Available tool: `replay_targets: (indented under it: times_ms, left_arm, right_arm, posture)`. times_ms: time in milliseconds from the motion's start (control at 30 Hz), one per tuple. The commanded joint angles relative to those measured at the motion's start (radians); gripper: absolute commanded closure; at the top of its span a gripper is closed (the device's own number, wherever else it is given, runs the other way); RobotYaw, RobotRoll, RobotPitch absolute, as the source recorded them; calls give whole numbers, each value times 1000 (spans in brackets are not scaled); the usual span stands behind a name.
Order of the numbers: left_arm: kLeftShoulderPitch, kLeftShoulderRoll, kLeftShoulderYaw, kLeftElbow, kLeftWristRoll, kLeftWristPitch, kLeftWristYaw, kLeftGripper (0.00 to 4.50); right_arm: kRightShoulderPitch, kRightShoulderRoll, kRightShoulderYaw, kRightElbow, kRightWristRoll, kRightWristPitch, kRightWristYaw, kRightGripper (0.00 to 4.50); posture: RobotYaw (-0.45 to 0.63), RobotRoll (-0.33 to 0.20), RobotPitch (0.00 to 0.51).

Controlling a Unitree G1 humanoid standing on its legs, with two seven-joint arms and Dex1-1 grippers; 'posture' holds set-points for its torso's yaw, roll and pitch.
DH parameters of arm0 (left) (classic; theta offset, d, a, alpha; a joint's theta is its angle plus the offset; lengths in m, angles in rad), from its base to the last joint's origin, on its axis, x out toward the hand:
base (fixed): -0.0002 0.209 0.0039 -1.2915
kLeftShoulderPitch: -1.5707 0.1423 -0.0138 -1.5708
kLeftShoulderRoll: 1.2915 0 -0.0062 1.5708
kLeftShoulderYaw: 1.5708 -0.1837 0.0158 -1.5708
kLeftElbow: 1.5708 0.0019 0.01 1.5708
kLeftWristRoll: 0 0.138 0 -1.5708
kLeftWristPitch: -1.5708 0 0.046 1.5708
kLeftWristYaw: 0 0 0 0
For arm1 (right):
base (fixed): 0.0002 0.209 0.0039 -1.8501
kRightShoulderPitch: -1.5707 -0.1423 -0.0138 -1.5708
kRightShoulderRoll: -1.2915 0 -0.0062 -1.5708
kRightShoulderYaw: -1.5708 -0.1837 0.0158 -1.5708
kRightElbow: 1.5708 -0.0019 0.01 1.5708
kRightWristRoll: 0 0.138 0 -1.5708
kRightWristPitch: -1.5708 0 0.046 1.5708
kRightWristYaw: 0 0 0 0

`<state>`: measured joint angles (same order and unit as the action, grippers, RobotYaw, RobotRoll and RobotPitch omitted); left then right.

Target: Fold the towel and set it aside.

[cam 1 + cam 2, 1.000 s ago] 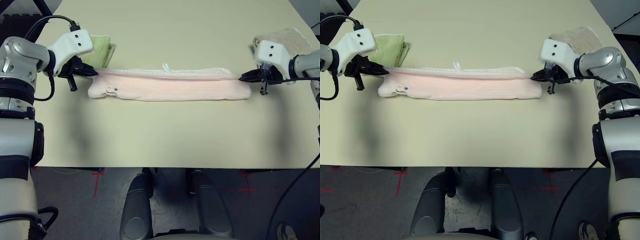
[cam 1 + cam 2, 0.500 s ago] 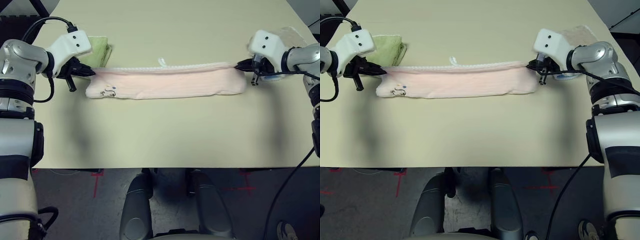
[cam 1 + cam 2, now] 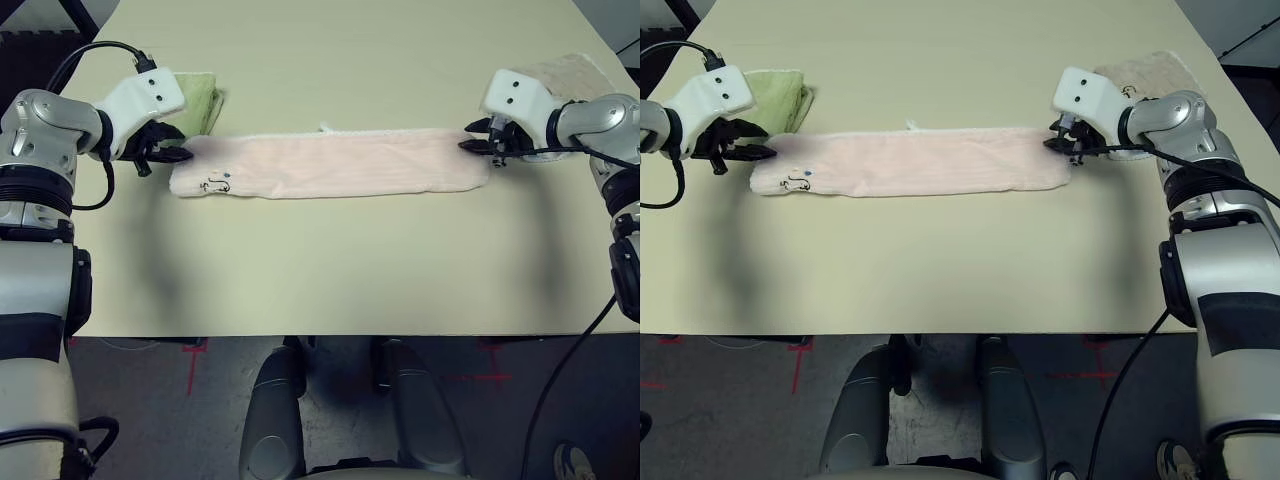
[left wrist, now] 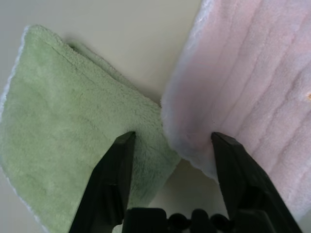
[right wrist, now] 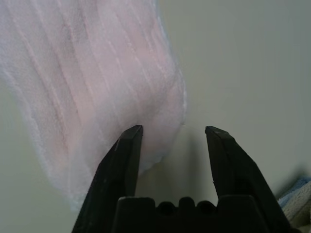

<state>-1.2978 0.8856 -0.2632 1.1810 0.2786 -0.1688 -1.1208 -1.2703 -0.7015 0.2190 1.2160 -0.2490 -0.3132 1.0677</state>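
Pale pink towel point(image 3: 330, 165), folded into a long flat strip, lying across the table, dark logo at left end

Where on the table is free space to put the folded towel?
Bare tabletop runs between the towel and the near edge, and also behind it. Crowded: the far left corner with the green towel, far right with the beige towel.
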Motion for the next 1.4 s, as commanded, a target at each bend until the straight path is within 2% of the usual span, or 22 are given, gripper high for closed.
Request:
replay_targets:
  times_ms: [33, 67, 167, 233, 333, 433, 633, 800, 933, 1200, 1400]
  left_arm:
    - [-25, 54, 9, 13, 22, -29, -6, 2]
    - [-32, 65, 12, 12, 21, -30, -19, 0]
    - [-58, 75, 44, 4, -16, -3, -80, 0]
    - [-66, 58, 104, -13, -96, 53, -181, 0]
    - [-48, 14, 215, -57, -230, 179, -283, 0]
    - [39, -18, 288, -164, -339, 236, -365, 0]
    - [270, -58, 359, -438, -477, 309, -387, 0]
    - [442, -94, 386, -635, -536, 299, -319, 0]
    - [544, -109, 387, -731, -563, 299, -280, 0]
    - [615, -123, 382, -797, -582, 278, -229, 0]
    - [639, -128, 370, -821, -592, 290, -218, 0]
  right_arm:
    - [12, -28, -54, -9, 47, -2, 30, 263]
    - [11, -24, -86, -10, 81, -12, 38, 27]
    - [7, -3, -193, -17, 196, -10, 82, 27]
    - [5, 17, -264, -26, 282, 51, 151, 27]
    - [29, 39, -314, -63, 363, 172, 263, 27]
    - [83, 53, -347, -131, 432, 317, 330, 27]
    - [192, 63, -407, -284, 542, 591, 274, 27]
    - [279, 63, -419, -409, 583, 687, 225, 27]
    - [315, 77, -451, -490, 652, 815, 170, 27]
    - [379, 32, -539, -614, 803, 1150, 87, 27]
    - [481, -5, -548, -761, 894, 1311, 83, 27]
  posture:
    - [-87, 0, 235]
    - [-87, 0, 235]
    - [-82, 0, 235]
    - [-74, 0, 235]
    - [-69, 0, 237]
    - [-58, 0, 238]
    - [-49, 0, 242]
    - [-51, 0, 247]
    - [-59, 0, 249]
    - [-78, 0, 251]
    - [-108, 0, 249]
